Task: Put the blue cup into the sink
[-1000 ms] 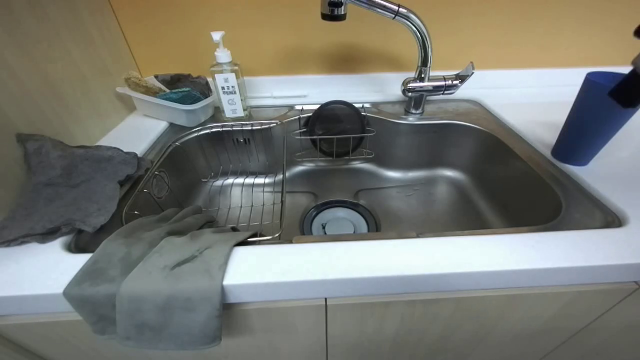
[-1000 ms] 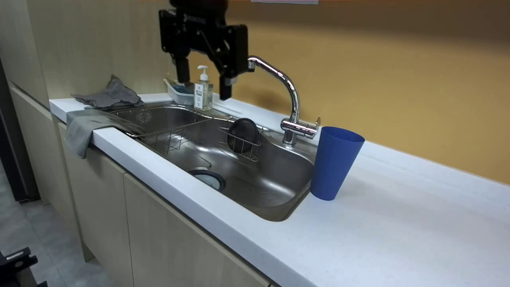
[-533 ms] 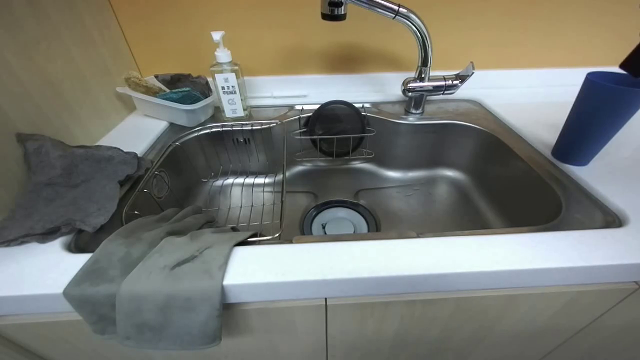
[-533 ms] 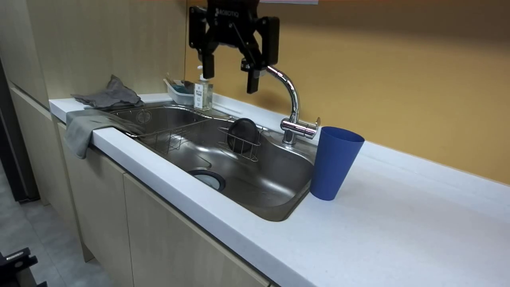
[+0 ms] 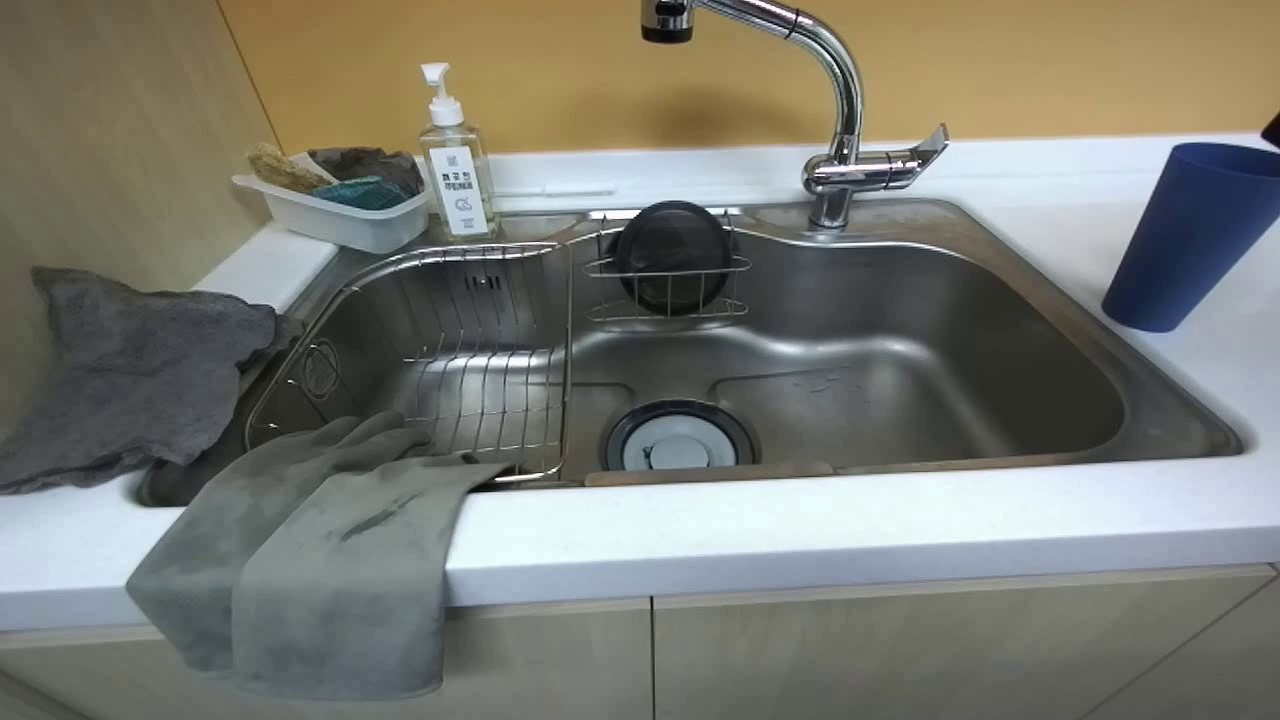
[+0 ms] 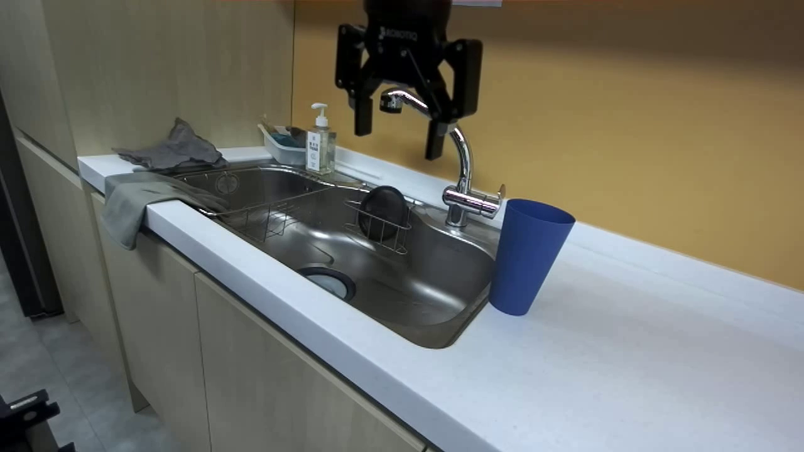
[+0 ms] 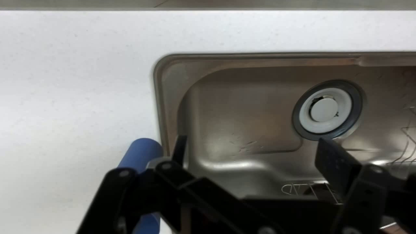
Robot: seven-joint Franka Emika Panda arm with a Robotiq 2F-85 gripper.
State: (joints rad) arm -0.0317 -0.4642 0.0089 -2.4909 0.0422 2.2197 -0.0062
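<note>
The blue cup (image 5: 1190, 240) stands upright on the white counter, close beside the sink's end, in both exterior views (image 6: 531, 257). The wrist view shows part of the cup (image 7: 138, 156) at the lower left, partly hidden behind a finger. The steel sink (image 5: 870, 410) has a round drain and a wire rack; it also shows in the wrist view (image 7: 240, 110). My gripper (image 6: 399, 141) is open with nothing between its fingers, above the sink and higher than the cup. In the wrist view the gripper (image 7: 252, 146) spans the basin. Only a dark sliver shows at an exterior view's right edge.
A chrome faucet (image 5: 845, 110) rises behind the sink near the gripper. A soap bottle (image 5: 460, 180), a white tray (image 5: 370, 225), a dark strainer basket (image 5: 672, 258) and grey cloths (image 5: 340, 570) are around the sink. A wall stands behind the counter.
My gripper has moved right in an exterior view, toward the cup's side, staying open. Less of the arm shows at the right edge of an exterior view. The cup has not moved.
</note>
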